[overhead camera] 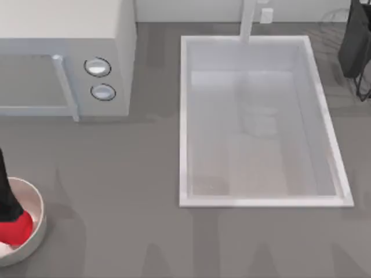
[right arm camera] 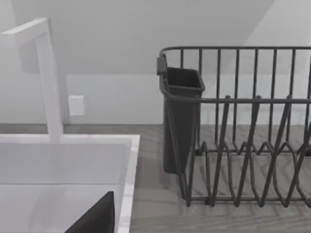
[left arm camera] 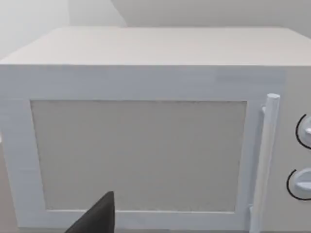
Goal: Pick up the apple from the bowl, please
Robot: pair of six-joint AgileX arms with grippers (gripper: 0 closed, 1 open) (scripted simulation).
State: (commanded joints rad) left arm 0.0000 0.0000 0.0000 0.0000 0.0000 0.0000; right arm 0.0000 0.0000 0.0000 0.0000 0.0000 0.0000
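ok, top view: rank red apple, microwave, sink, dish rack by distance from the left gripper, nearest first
The left arm's dark end is above the round cream bowl at the table's lower left.
1. Small bright-red apple: in that bowl, below the arm.
2. White box microwave: upper left.
3. Large rectangular white sink: centre-right.
4. Dark wire dish rack: upper right corner.

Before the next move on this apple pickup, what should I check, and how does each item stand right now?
1. Apple in bowl, at the table's left edge: ok.
2. Left arm over the bowl, dark against its rim: ok.
3. Left hand closed on the apple: not yet; a dark finger faces the microwave.
4. Apple lifted off the bowl: not yet.
5. Right arm parked by the dish rack and sink: ok.
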